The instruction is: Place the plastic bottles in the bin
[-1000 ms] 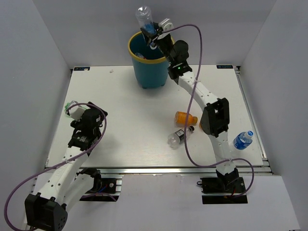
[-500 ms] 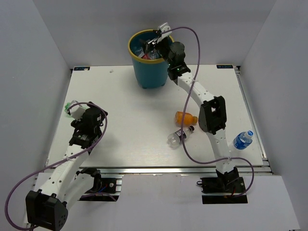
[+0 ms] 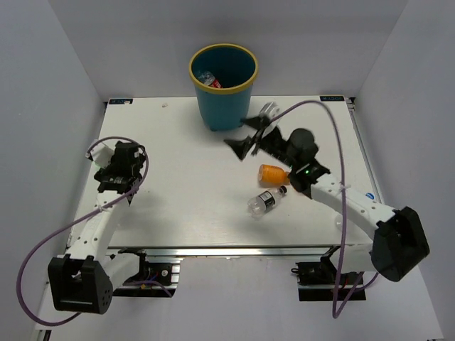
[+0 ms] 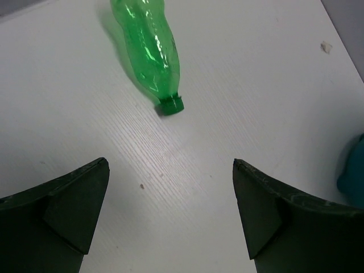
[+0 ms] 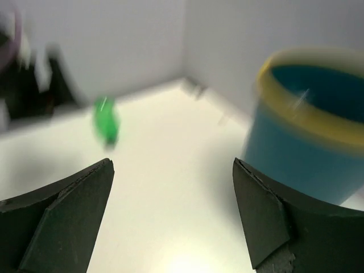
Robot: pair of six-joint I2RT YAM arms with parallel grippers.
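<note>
Now the right gripper [image 3: 244,133] is hanging over the white table [image 3: 178,206] with its jaws spread wide and nothing between them, just to the near right of the round teal-blue plastic bin with the yellow rim [image 3: 224,114]. At least one clear bottle with a red label [image 3: 211,80] is lying inside that bin. The small orange plastic bottle [image 3: 270,173] is lying on the table just nearer than this gripper, its long axis running left to right. The clear plastic bottle with the dark label [image 3: 264,202] is lying a little nearer again, slanting from near left to far right. Both are sitting well apart from the left arm, so the right arm is looking better placed for them. The left gripper [image 4: 170,165] is likewise gaping and empty. A green plastic bottle [image 4: 149,48] is lying just ahead of it, cap pointing back toward the fingers and long axis running away from them. That one is probably falling to the left arm.
</note>
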